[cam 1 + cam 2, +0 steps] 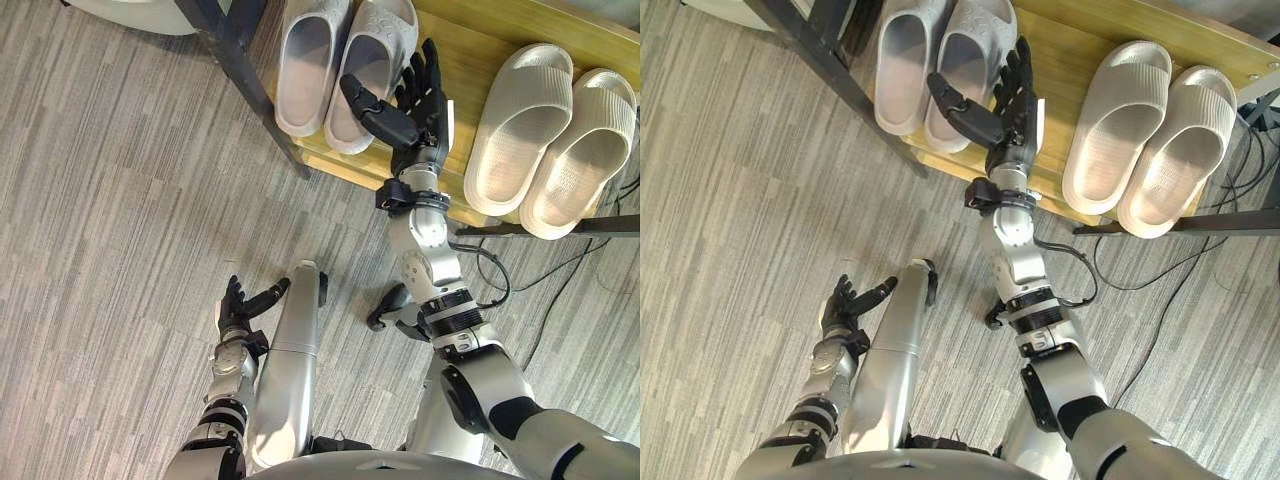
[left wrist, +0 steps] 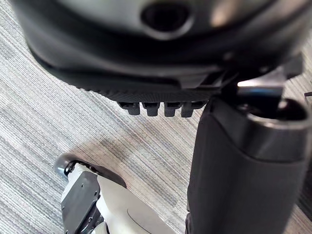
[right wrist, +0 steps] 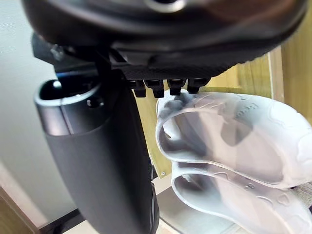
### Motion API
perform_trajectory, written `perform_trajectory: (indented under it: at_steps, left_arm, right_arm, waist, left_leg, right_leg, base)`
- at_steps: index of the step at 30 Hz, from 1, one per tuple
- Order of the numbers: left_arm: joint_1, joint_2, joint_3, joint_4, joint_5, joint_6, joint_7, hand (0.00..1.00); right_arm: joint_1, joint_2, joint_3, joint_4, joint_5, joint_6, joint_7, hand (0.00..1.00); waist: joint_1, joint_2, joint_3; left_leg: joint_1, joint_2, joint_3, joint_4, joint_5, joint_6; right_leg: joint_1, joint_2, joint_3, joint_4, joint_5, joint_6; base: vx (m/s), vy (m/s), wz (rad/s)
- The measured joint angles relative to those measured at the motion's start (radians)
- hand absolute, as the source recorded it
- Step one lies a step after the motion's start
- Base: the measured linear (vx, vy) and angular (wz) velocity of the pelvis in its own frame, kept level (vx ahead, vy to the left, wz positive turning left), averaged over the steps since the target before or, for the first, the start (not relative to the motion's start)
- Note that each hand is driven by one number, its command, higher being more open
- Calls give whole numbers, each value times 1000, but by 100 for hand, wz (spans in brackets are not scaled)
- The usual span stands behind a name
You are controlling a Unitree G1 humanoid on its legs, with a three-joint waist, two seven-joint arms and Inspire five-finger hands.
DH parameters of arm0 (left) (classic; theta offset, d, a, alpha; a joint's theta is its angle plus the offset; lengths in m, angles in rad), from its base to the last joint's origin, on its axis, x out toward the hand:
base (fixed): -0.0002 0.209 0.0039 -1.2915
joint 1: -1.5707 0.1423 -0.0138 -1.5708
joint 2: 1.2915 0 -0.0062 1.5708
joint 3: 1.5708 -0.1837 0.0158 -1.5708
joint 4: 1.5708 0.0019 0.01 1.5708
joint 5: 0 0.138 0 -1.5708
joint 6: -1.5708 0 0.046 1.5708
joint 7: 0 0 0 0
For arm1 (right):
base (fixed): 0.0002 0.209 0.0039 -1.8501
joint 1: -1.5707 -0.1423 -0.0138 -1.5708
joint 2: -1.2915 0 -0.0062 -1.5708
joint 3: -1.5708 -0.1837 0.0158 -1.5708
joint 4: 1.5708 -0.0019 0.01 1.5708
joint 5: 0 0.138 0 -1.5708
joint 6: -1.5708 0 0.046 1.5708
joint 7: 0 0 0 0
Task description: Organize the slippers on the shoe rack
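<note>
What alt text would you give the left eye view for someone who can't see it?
The robot's open right hand is at a grey slipper pair on a wooden shoe rack, a beige pair alongside. Its left hand hangs low above striped floor.

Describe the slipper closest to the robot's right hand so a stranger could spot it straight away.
Look at the wooden shoe rack, which holds two pairs side by side. Take the pale grey pair on the robot's left, not the beige pair. It is that pair's inner slipper, the one next to the open right hand.
</note>
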Motion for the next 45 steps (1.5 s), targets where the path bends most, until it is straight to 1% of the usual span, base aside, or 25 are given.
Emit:
perform_trajectory:
  at_steps: [5, 9, 11, 12, 14, 15, 17, 21, 22, 23, 25, 26, 28, 29, 30, 31, 32, 34, 36, 38, 40, 41, 44, 45]
  left_arm:
    - [2, 1, 0, -1, -1, 17, 1, 100]
    - [1, 2, 0, -2, -1, 18, 2, 100]
    - [1, 3, 0, -4, -1, 18, 2, 100]
    - [1, 5, 0, -3, -1, 18, 2, 100]
    - [2, 5, -1, -3, -1, 18, 2, 100]
    - [13, 5, -17, -2, 0, 17, -4, 100]
    - [27, 4, -39, -3, 0, 17, -9, 100]
    - [54, 15, -93, 8, 11, 18, -17, 100]
    - [74, 31, -120, 20, 13, 17, -20, 100]
    - [77, 33, -123, 25, 13, 17, -20, 100]
    - [86, 50, -141, 52, 13, 18, -22, 100]
    - [96, 63, -164, 70, 15, 18, -24, 100]
    - [107, 70, -175, 79, 25, 19, -26, 100]
    - [119, 79, -196, 92, 37, 20, -27, 100]
    - [121, 81, -199, 97, 44, 21, -28, 100]
    - [130, 85, -210, 114, 59, 26, -30, 100]
    - [145, 91, -227, 117, 76, 33, -35, 100]
    - [161, 96, -236, 129, 93, 37, -44, 100]
    - [185, 96, -238, 149, 113, 42, -50, 100]
    - [196, 93, -240, 156, 125, 47, -56, 100]
    - [216, 90, -242, 157, 146, 59, -67, 100]
    - [222, 87, -244, 158, 155, 62, -70, 100]
    - [230, 77, -253, 178, 171, 65, -75, 100]
    - [232, 77, -262, 179, 172, 66, -77, 100]
  right_arm:
    - [16, 0, 1, -13, -44, 10, -2, 100]
    - [80, 3, 3, -93, -111, 21, -2, 100]
    - [141, 3, 9, -161, -175, 27, -4, 100]
    - [173, 2, 18, -194, -207, 30, -4, 100]
    - [211, 1, 31, -227, -243, 31, -7, 100]
    - [255, 1, 46, -262, -281, 33, -8, 100]
    - [305, -1, 58, -308, -317, 37, -9, 100]
    - [370, -25, 78, -348, -412, 37, -5, 100]
    - [412, -52, 94, -353, -465, 37, -1, 100]
    - [422, -58, 98, -353, -474, 37, 0, 100]
    - [476, -95, 113, -352, -523, 38, 8, 100]
    - [521, -123, 118, -347, -554, 38, 23, 100]
    - [553, -139, 118, -333, -584, 38, 34, 100]
    - [595, -161, 115, -311, -613, 39, 49, 100]
    - [610, -167, 114, -302, -618, 39, 56, 100]
    - [646, -176, 112, -284, -630, 41, 75, 100]
    - [684, -178, 110, -265, -633, 41, 96, 100]
    - [733, -176, 110, -234, -633, 42, 120, 100]
    - [783, -172, 110, -173, -651, 45, 154, 100]
    - [810, -170, 110, -143, -652, 55, 173, 100]
    - [834, -163, 109, -101, -651, 71, 199, 100]
    - [849, -160, 108, -82, -651, 76, 203, 100]
    - [884, -150, 106, -27, -649, 85, 234, 100]
    - [891, -144, 106, -10, -647, 87, 242, 100]
  waist:
    - [-7, 1, 0]
    - [-17, 1, 0]
    - [-28, 1, 0]
    - [-39, 0, 1]
    - [-48, 0, 1]
    - [-57, 0, 1]
    - [-62, -1, 0]
    - [-78, -6, -2]
    - [-90, -15, -11]
    - [-93, -17, -14]
    - [-98, -35, -29]
    - [-101, -44, -42]
    - [-104, -49, -51]
    - [-106, -57, -71]
    - [-107, -61, -78]
    - [-111, -65, -94]
    - [-120, -67, -116]
    - [-127, -67, -142]
    - [-137, -60, -182]
    - [-141, -55, -204]
    - [-153, -44, -228]
    - [-154, -38, -238]
    - [-155, -21, -264]
    - [-156, -18, -271]
  left_leg:
    - [38, 0, 1, -8, 0, 0]
    - [84, 0, 6, -32, 1, 0]
    - [117, 0, 8, -55, 3, -1]
    - [141, 0, 10, -73, 5, 0]
    - [169, 1, 15, -94, 7, 0]
    - [213, 9, 27, -123, 7, 1]
    - [271, 18, 36, -164, 8, 2]
    - [378, 15, 41, -242, 18, 0]
    - [433, 11, 41, -305, 35, 0]
    - [444, 11, 41, -318, 40, 1]
    - [503, 12, 51, -403, 71, 4]
    - [549, 11, 57, -469, 95, 7]
    - [590, 10, 61, -522, 115, 10]
    - [637, 9, 72, -589, 143, 14]
    - [658, 8, 78, -616, 154, 17]
    - [699, 5, 86, -674, 176, 19]
    - [734, 3, 92, -727, 197, 21]
    - [786, 2, 108, -803, 226, 23]
    - [845, 5, 124, -884, 256, 23]
    - [881, 7, 140, -936, 275, 23]
    - [925, 8, 153, -999, 300, 22]
    - [951, 8, 163, -1030, 313, 22]
    - [1005, 8, 175, -1079, 326, 20]
    - [1016, 7, 176, -1083, 326, 20]
  right_leg:
    - [38, 0, 0, -4, -4, 2]
    - [80, 2, -2, -24, -4, 4]
    - [112, 5, -5, -44, -2, 6]
    - [134, 8, -7, -60, 3, 8]
    - [159, 12, -7, -80, 6, 13]
    - [195, 22, -5, -109, 11, 19]
    - [245, 38, -4, -153, 19, 26]
    - [345, 45, -15, -218, 28, 36]
    - [401, 54, -27, -277, 45, 46]
    - [413, 57, -30, -292, 51, 46]
    - [465, 75, -36, -375, 85, 55]
    - [509, 87, -44, -441, 111, 62]
    - [546, 99, -49, -497, 135, 68]
    - [586, 114, -50, -567, 166, 74]
    - [602, 117, -49, -591, 177, 75]
    - [636, 127, -49, -645, 201, 80]
    - [665, 137, -49, -695, 223, 85]
    - [704, 153, -46, -768, 257, 90]
    - [756, 179, -40, -861, 300, 98]
    - [784, 194, -32, -919, 329, 101]
    - [828, 215, -27, -1001, 371, 106]
    - [853, 226, -22, -1043, 393, 108]
    - [927, 253, -17, -1161, 451, 111]
    - [945, 259, -16, -1186, 461, 112]
  base:
    - [0, 0, 0]
    - [0, 0, 0]
    - [21, -7, 1]
    - [47, -14, 2]
    - [58, -14, -4]
    - [64, -9, -15]
    - [79, -10, -14]
    - [108, -12, 5]
    - [87, 5, 10]
    - [82, 23, 9]
    - [84, 31, 0]
    - [70, 28, -1]
    - [80, 48, -2]
    - [74, 56, -6]
    - [70, 52, -9]
    - [68, 48, -7]
    - [84, 48, -7]
    - [75, 34, -13]
    - [72, 30, -19]
    - [67, 23, -19]
    - [49, 8, -19]
    - [27, 3, -17]
    - [16, 3, -12]
    - [9, 4, -5]
